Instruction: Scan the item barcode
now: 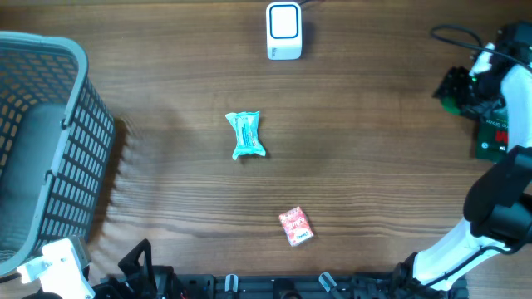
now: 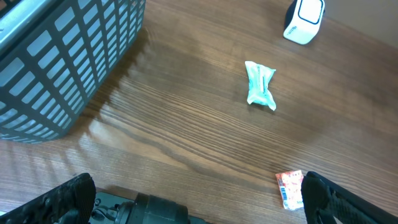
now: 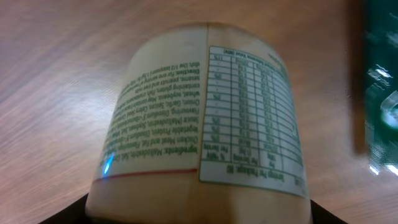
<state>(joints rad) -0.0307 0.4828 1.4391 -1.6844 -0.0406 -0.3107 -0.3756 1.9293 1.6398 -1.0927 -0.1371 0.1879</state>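
Observation:
A cream cylindrical container (image 3: 199, 124) with green print and a nutrition table fills the right wrist view. My right gripper (image 3: 199, 214) is shut on it, with its dark fingers at the container's two lower sides. A small blue glint shows on the label at lower left. No barcode shows on the side I see. In the overhead view my right gripper (image 1: 461, 87) is at the far right edge, and the arm hides most of the container. The white scanner (image 1: 283, 31) stands at the back centre, well left of that gripper. My left gripper (image 2: 199, 202) is open and empty at the near edge.
A teal packet (image 1: 246, 135) lies mid-table and a small red packet (image 1: 296, 227) lies nearer the front, well to the right of my left gripper. A grey mesh basket (image 1: 50, 149) fills the left side. A dark green item (image 1: 490, 137) lies by the right arm.

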